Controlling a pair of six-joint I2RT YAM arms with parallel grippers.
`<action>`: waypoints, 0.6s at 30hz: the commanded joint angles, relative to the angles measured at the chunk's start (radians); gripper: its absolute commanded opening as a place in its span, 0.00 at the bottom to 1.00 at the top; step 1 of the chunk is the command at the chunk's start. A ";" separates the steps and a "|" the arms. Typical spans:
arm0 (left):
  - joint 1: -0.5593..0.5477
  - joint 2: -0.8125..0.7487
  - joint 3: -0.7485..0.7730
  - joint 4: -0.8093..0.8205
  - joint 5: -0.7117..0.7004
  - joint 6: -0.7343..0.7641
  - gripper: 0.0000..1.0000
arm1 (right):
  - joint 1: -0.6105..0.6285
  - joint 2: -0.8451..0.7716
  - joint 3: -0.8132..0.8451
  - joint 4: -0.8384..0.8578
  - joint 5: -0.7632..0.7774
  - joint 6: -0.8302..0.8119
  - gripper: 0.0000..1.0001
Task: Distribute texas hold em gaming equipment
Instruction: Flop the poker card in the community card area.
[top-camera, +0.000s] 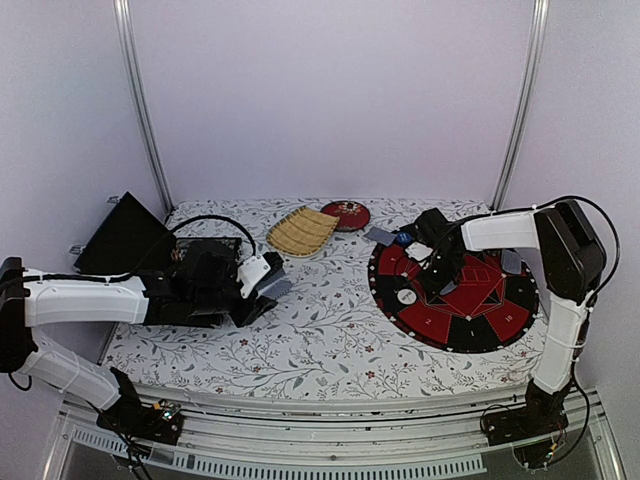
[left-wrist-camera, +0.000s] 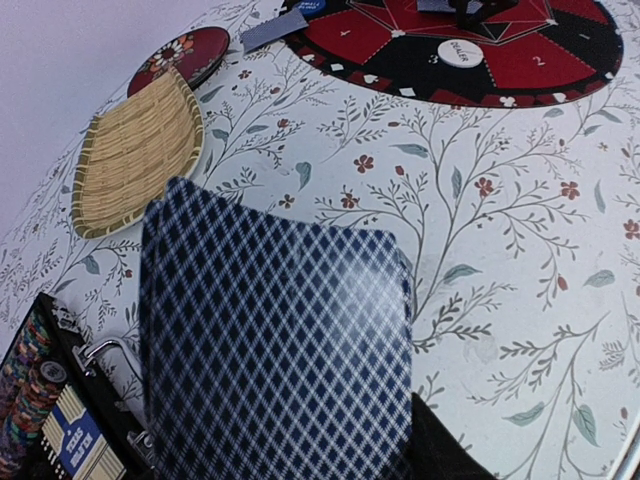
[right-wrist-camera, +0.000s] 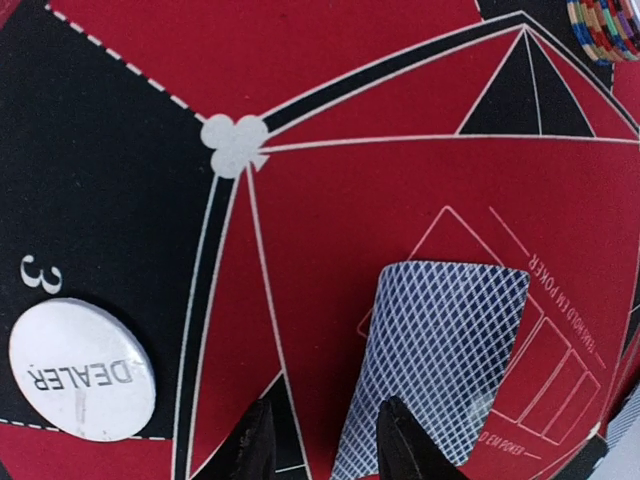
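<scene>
My left gripper (top-camera: 268, 285) is part open around a small fan of blue diamond-backed cards (left-wrist-camera: 270, 350), held above the floral tablecloth. The cards hide the fingertips; only one dark finger (left-wrist-camera: 450, 445) shows beside them. My right gripper (right-wrist-camera: 325, 445) is open, low over the red and black poker mat (top-camera: 490, 320). A face-down card (right-wrist-camera: 450, 350) lies on the mat's red centre, its near edge under my right finger (right-wrist-camera: 410, 445). The white DEALER button (right-wrist-camera: 82, 368) sits on the mat to the left. A stack of mixed-colour chips (right-wrist-camera: 605, 28) stands at the far edge.
A woven bamboo tray (top-camera: 300, 232) and a round red dish (top-camera: 347, 214) stand at the back centre. Another card (top-camera: 380, 236) lies by the mat's far left edge. An open black case with rows of chips (left-wrist-camera: 30, 390) sits at the left by my left arm.
</scene>
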 joint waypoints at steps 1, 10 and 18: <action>0.014 -0.007 0.007 0.007 0.008 0.001 0.50 | -0.005 0.065 -0.011 -0.010 0.136 0.022 0.34; 0.014 -0.007 0.005 0.012 0.009 0.002 0.50 | 0.017 0.096 -0.013 0.015 0.280 0.011 0.27; 0.014 -0.008 0.003 0.018 0.017 0.003 0.50 | 0.033 0.110 -0.040 0.057 0.377 -0.023 0.09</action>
